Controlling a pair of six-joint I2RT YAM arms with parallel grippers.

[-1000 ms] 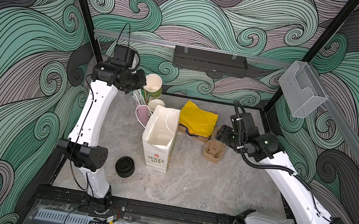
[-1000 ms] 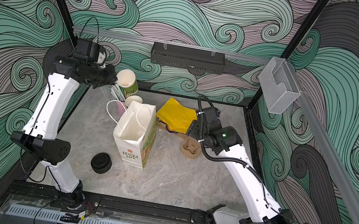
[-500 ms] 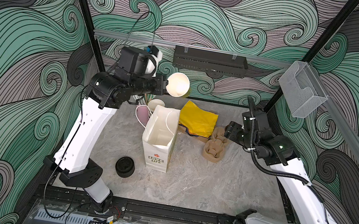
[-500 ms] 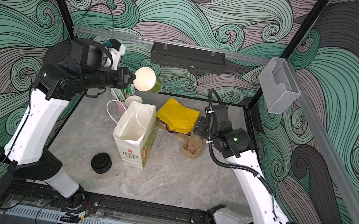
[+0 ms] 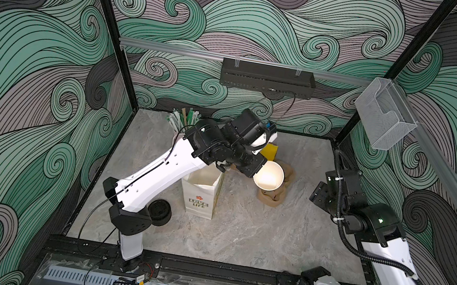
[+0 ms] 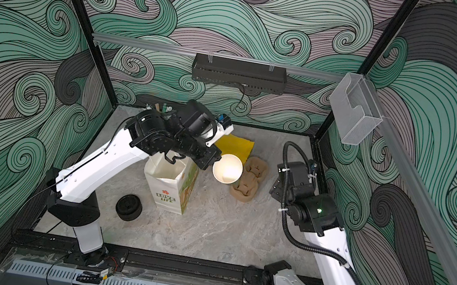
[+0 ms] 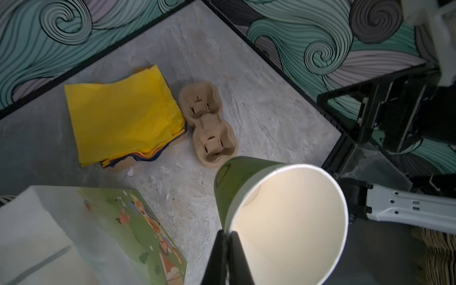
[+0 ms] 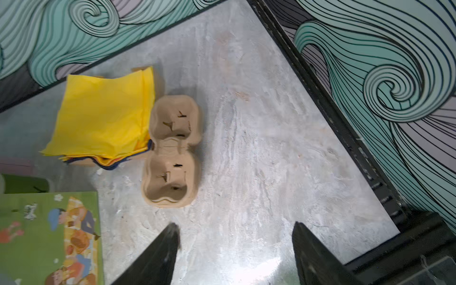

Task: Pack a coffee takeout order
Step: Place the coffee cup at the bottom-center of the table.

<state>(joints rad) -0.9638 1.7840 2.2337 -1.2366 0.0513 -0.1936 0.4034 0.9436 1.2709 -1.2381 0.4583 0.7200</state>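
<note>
Enclosure interior. Walls (image 5: 272,25) carry a swirling wave print in teal, mauve and charcoal; black frame posts (image 5: 111,23) mark the corners. The floor (image 5: 252,238) is grey marbled stone. An aluminium rail (image 5: 173,50) crosses the rear wall, bearing a black tray (image 5: 267,78); a silver wire-mesh holder (image 5: 384,116) hangs on the side rail.

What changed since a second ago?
The left claw, still pinching the green cup, carried it from the back corner across toward the brown carrier. The open right claw backed away from it. The bag, napkins, lids and carrier stayed put.
</note>
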